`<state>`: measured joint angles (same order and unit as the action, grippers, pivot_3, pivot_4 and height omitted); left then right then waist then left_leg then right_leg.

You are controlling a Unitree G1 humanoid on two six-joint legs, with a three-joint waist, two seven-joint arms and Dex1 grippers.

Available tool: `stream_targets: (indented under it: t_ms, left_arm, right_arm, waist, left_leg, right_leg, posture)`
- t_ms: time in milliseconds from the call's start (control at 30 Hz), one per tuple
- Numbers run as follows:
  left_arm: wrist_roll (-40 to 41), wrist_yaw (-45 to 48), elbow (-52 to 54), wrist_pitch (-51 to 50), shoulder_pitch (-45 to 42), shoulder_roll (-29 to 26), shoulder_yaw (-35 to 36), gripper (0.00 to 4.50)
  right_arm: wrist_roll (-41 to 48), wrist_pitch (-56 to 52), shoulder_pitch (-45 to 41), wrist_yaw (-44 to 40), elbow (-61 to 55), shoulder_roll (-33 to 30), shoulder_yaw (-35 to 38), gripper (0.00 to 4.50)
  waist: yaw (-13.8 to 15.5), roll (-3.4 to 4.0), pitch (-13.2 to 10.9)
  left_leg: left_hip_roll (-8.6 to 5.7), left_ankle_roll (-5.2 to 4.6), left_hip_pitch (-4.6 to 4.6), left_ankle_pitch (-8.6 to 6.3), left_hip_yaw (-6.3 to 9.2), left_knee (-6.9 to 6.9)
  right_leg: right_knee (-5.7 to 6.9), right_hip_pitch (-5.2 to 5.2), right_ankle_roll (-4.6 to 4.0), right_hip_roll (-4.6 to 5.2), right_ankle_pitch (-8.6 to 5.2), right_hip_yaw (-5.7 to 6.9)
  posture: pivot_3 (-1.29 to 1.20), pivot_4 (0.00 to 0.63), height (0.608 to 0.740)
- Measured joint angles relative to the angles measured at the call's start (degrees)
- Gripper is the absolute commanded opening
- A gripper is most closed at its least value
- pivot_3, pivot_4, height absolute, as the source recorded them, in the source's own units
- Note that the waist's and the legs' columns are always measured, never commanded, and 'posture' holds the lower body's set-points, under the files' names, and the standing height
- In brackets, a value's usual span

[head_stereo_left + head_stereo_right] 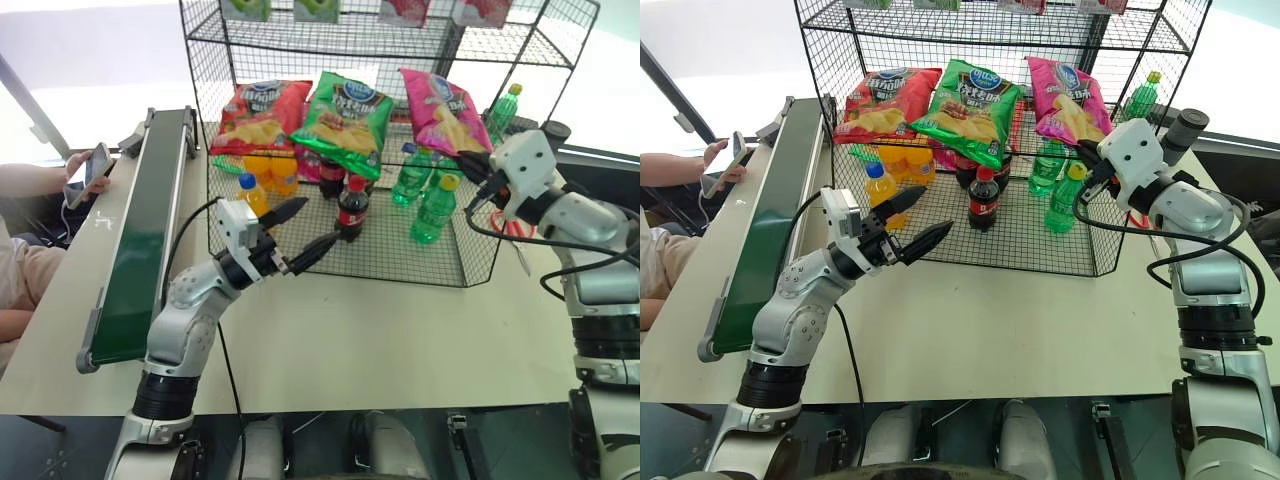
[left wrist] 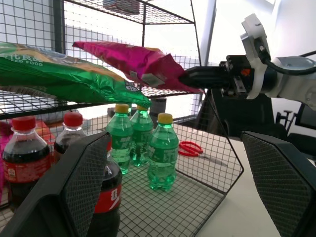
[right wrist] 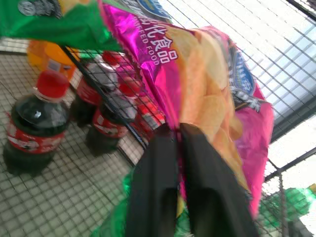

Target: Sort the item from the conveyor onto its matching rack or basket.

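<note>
Two fingers of my right gripper (image 1: 474, 166) pinched the pink chip bag's (image 1: 437, 105) near edge; it lay on the rack (image 1: 1080, 35) tier, long axis running away. Left gripper (image 1: 300, 230) gaped, farther off.

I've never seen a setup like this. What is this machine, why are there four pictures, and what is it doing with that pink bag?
It is a humanoid robot with two arms, each ending in a two-fingered gripper. Two pictures come from cameras in its head, looking down over a table; the other two come from cameras on its wrists.

On the table stands a black wire rack with soda bottles below and a red chip bag, a green chip bag and a pink chip bag on the shelf above. A green conveyor belt runs along the left.

The right gripper is shut on the pink bag's edge. The left gripper is open, holding nothing.
</note>
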<state>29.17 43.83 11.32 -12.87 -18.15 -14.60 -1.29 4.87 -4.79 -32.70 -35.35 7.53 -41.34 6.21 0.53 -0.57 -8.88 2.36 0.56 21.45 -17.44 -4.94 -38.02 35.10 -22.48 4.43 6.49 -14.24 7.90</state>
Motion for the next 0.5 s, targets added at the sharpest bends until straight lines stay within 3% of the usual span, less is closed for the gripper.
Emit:
stream_targets:
  t_ms: [267,367,500]
  left_arm:
    - [-0.47,-0.17,0.01,0.63,0.2,-0.27,0.0,4.5]
    - [-1.52,-0.58,-0.01,0.56,0.69,-1.46,0.01,4.5]
    - [-1.36,-0.84,-0.47,-1.97,0.69,-4.33,0.7,4.5]
  right_arm:
    - [-4.28,6.49,-2.31,1.38,5.48,-0.15,-1.62,0.07]
    - [-2.36,6.07,-2.25,-0.58,5.52,0.01,-1.24,0.87]
    - [3.64,3.17,-1.67,-4.39,3.12,0.28,0.21,2.71]
  waist:
    - [0.02,0.0,0.0]
    - [0.01,0.0,0.0]
    - [0.02,0.0,0.0]
  left_leg:
    - [0.0,0.09,0.0,0.05,-0.01,0.0]
    - [0.0,0.09,0.0,0.05,0.01,0.0]
    - [0.02,-0.01,0.0,-0.01,0.02,0.0]
  right_leg:
    - [0.0,0.01,0.0,0.0,0.0,0.0]
    - [0.0,0.01,0.0,0.0,0.0,0.0]
    - [0.0,0.01,0.0,-0.01,0.0,0.01]
  posture:
    - [0.0,0.15,0.74]
    - [0.0,0.15,0.74]
    - [0.0,0.15,0.74]
